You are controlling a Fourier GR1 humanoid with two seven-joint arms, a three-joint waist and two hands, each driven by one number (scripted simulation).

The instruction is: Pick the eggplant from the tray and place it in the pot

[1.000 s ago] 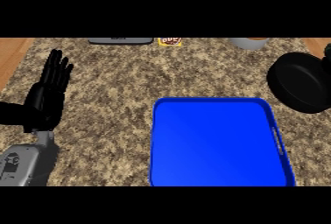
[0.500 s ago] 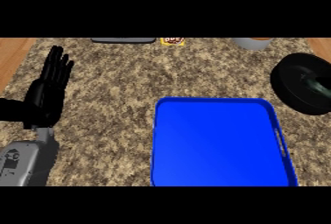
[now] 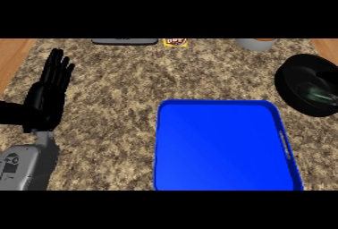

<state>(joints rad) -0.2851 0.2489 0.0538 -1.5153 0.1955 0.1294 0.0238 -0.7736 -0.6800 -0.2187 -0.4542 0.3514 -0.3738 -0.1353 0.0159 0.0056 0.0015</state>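
Head view: the blue tray [image 3: 224,147] is seen bare on the desk [image 3: 125,80]. Inside the black pot [image 3: 309,91] at the right, a dark shape, judged to be the eggplant [image 3: 318,91], is seen; its long axis cannot be told. The left hand [image 3: 49,91] is rested at the left, fingers [image 3: 58,67] straight and holding nothing. The right hand is not shown. Little is judged left beyond keeping clear of the pot.

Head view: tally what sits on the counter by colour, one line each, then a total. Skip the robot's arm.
Blue: 1, the tray.
Black: 1, the pot, with something dark and greenish inside, too unclear to name.
Grey: 2, a flat item and a cup-like item, both at the far edge.
Yellow: 1, a small packet at the far edge.
Total: 5.
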